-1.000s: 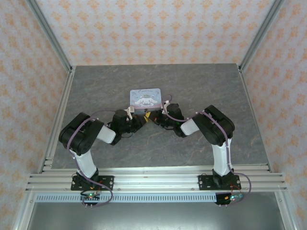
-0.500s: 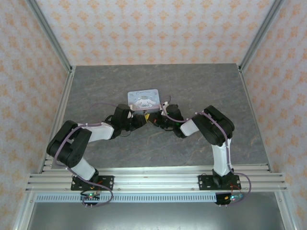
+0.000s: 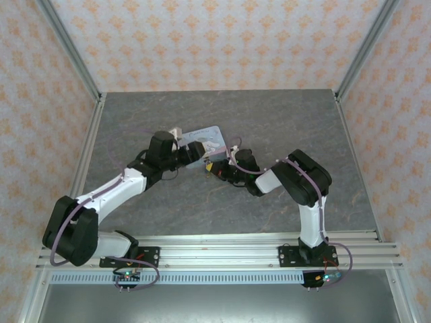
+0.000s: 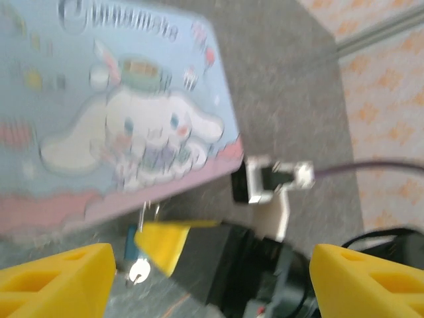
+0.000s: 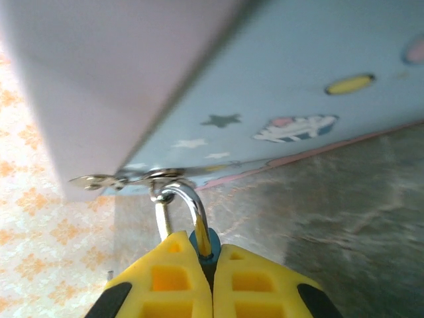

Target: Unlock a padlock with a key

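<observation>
The padlock (image 5: 201,242), a tiny piece with a blue body and a silver shackle, sits at the edge of the pale-blue cartoon-printed tin (image 5: 318,86). Its shackle loops through a small metal ring (image 5: 165,177) on the tin's rim, and its blue body is pinched between the yellow fingertips of the right gripper (image 5: 204,258), which is clamped tight on it. In the left wrist view the padlock (image 4: 130,246) shows as a blue sliver just beside one yellow finger of the right gripper, below the tin's pink-banded edge. A small round silver bit (image 4: 138,271) under it is too blurred to name. The left gripper (image 4: 212,281) faces this spot with its yellow fingers (image 4: 56,281) spread wide apart and nothing between them, so it grasps nothing. From above, the tin (image 3: 207,140) lies skewed on the grey table (image 3: 283,121), near the middle. The left gripper (image 3: 190,151) is at the tin's near left side and the right gripper (image 3: 215,165) at its near corner, the two close together. Both arms reach inward from their bases at the table's near edge.
</observation>
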`<state>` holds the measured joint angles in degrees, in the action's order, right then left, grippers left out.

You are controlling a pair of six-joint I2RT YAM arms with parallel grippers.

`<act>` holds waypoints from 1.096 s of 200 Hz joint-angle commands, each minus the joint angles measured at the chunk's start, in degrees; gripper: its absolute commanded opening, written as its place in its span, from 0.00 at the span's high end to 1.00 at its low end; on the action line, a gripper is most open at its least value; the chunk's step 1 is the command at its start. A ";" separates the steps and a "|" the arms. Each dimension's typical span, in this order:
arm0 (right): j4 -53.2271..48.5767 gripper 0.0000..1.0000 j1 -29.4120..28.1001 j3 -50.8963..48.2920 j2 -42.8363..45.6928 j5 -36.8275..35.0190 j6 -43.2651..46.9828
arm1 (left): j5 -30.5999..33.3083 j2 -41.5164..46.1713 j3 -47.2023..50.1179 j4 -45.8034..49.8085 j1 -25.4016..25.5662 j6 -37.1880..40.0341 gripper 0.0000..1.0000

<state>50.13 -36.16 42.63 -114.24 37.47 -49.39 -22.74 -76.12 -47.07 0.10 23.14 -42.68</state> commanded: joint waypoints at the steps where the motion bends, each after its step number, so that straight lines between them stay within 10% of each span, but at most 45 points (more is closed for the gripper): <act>1: -5.39 1.00 0.48 -2.47 1.07 -2.51 1.92 | 6.57 -0.41 -6.27 12.48 -0.93 4.45 0.21; 219: -0.83 1.00 0.90 -7.34 3.78 -9.63 -5.78 | 25.42 -21.23 -16.81 30.52 0.84 13.41 0.19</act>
<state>52.01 -35.88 37.01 -111.13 31.31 -52.80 -1.19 -94.67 -63.42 26.06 23.18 -31.51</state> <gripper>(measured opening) 0.055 0.804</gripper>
